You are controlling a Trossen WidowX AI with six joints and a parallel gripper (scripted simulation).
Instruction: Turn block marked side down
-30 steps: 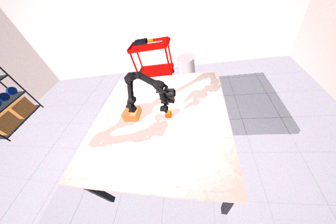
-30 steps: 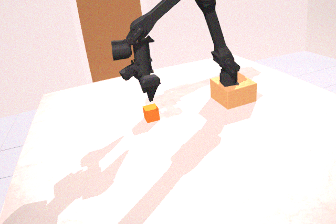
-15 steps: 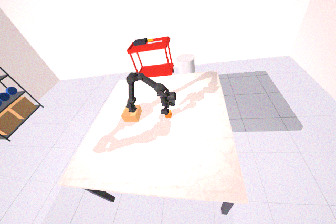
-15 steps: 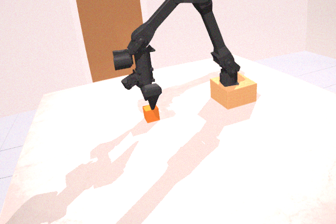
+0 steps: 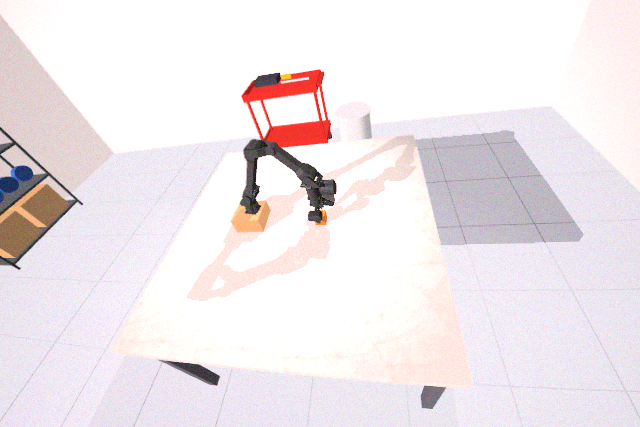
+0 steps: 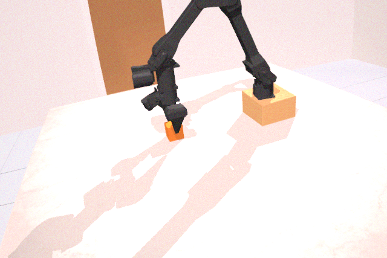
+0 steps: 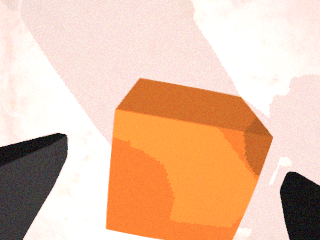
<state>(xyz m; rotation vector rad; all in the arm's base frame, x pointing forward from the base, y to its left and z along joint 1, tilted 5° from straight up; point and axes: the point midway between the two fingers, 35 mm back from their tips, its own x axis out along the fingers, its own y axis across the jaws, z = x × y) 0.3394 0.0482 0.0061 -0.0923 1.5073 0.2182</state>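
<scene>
The orange block [image 5: 323, 218] [image 6: 170, 135] [image 7: 185, 175] rests flat on the table [image 5: 310, 319] [image 6: 297, 202]. In the wrist view its top and one side show, with patches of light and shadow; I can make out no mark on the faces in view. My gripper [image 5: 317, 217] [image 6: 174, 127] [image 7: 179, 166] is open and points down over the block. In the wrist view one finger stands left of the block and one right, with gaps on both sides. In the exterior view the near finger covers part of the block, and the far finger is hidden.
The arm's base stands on a tan box [image 5: 250, 222] [image 6: 278, 110] on the table. Beyond the table stand a red cart [image 5: 297, 134] and a white cylinder [image 5: 354, 122]. A shelf with blue round things and boxes is at the far left in the top view.
</scene>
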